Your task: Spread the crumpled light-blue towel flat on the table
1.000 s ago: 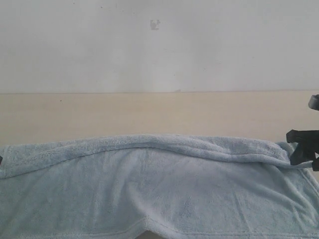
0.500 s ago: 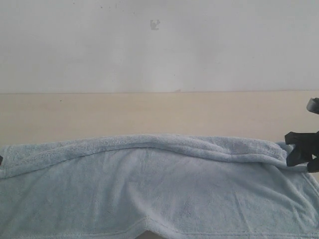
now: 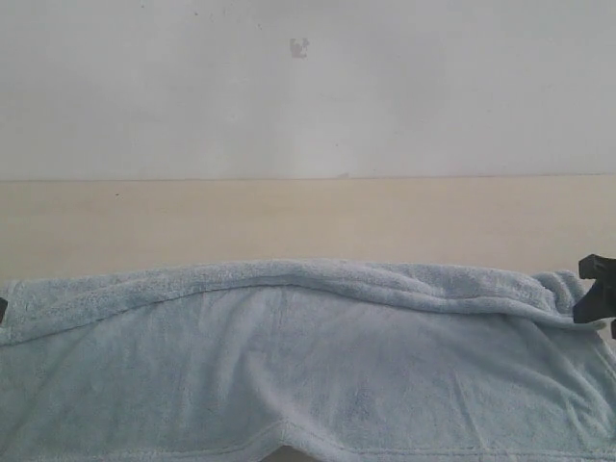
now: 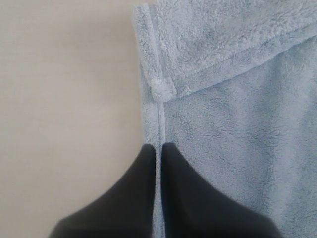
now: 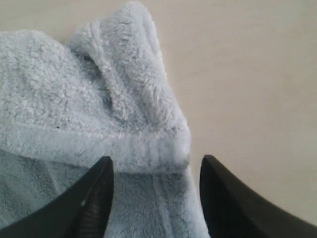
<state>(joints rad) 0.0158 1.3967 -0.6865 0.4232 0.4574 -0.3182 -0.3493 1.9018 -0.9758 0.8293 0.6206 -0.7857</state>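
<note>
The light-blue towel [image 3: 308,366] lies spread wide across the near part of the beige table [image 3: 289,217], with its far edge folded back into a long roll [image 3: 318,276]. My left gripper [image 4: 158,148] is shut in the air over the towel's hemmed side edge [image 4: 159,119], near a folded-over corner [image 4: 161,88]. In the exterior view only a dark sliver of it shows at the far left. My right gripper [image 5: 156,166] is open and straddles the towel's hem [image 5: 148,148] by the bunched corner [image 5: 124,59]. It appears at the right edge [image 3: 597,294] of the exterior view.
Bare table [image 4: 64,99] lies beside the towel's left edge and past its right corner [image 5: 247,74]. A white wall [image 3: 308,87] rises behind the table's far edge. The towel's near hem [image 3: 279,433] reaches the bottom of the exterior view.
My right gripper has moved right and slightly lower, toward the edge of the exterior view. The towel and the left gripper look unchanged.
</note>
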